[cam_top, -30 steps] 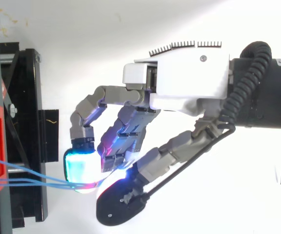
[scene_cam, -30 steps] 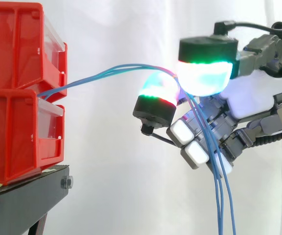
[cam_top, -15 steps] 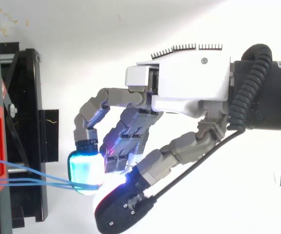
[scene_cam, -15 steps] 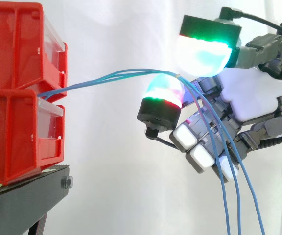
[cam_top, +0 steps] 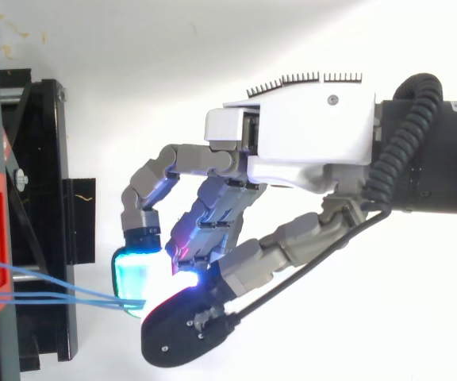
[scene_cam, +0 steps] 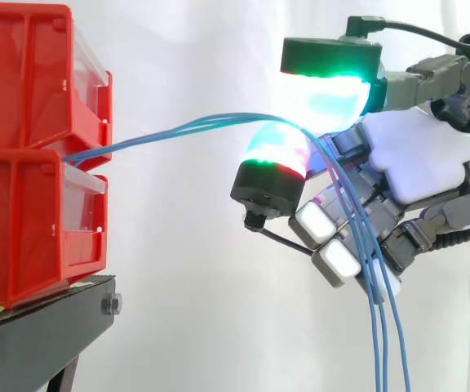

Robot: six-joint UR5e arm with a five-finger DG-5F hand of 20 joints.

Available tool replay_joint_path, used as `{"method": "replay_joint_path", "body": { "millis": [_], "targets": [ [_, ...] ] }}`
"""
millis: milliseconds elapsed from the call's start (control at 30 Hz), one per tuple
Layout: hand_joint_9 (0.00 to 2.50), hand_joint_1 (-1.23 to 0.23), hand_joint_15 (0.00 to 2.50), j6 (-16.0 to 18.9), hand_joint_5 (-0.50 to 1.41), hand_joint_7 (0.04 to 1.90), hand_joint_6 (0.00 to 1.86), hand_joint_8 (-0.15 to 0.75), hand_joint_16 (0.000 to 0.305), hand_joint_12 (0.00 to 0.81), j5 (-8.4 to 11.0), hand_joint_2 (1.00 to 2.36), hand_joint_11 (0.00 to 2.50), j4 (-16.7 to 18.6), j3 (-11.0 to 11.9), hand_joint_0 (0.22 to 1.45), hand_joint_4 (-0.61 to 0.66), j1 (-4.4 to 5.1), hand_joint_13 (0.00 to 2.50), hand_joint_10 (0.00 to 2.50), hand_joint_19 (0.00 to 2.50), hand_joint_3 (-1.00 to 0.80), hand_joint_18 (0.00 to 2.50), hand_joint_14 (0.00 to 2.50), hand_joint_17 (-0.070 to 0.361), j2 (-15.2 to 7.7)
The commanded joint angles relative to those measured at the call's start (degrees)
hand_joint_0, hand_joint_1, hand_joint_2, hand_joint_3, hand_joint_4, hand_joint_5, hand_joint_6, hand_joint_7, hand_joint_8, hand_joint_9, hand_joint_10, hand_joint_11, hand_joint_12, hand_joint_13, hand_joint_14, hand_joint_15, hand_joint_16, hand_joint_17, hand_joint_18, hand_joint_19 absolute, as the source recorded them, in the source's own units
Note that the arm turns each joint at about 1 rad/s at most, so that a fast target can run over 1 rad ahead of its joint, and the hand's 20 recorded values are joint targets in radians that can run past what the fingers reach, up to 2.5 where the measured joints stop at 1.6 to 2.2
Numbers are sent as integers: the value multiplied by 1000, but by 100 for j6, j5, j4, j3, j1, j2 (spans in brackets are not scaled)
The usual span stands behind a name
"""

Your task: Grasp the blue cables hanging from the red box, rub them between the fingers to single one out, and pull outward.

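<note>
From the red box (scene_cam: 31, 155) at left, blue cables (scene_cam: 170, 131) are strung across to the robot hand (scene_cam: 419, 155) and pinched between its glowing pads (scene_cam: 276, 151); rubbing is judged underway, and one strand must be isolated next.

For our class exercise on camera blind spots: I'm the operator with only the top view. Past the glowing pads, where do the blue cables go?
Observer: The blue cables bend over the lower pad and hang down in front of the hand.
Operator: Where do they leave the bins?
Observer: From between the upper red bin and the lower red bin.
Operator: And the pads?
Observer: One sits above the other, cables running between them.
</note>
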Motion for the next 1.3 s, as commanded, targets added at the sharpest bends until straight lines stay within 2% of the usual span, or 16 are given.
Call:
{"method": "replay_joint_path", "body": {
  "millis": [0, 267, 900, 1267],
  "targets": [
    [876, -873, 499, 1, -190, 996, 932, 323, 52, 428, 0, 1018, 506, 0, -7, 648, -4, 1, 867, 12, 519, -50, 885, 17, 117, 0],
    [798, -891, 489, 19, -215, 894, 925, 297, 50, 417, 0, 1008, 483, -70, -7, 743, 16, 1, 830, 14, 517, 91, 830, 18, 113, -9],
    [584, -951, 468, 27, -274, 848, 936, 278, 54, 435, 0, 1005, 477, -79, -7, 736, 76, 1, 697, 13, 465, 95, 772, 16, 122, 0],
    [538, -983, 446, 27, -283, 875, 923, 263, 54, 424, 0, 1016, 489, -88, -7, 701, 73, 1, 642, 11, 419, -16, 738, 15, 120, 0]
  ]
}}
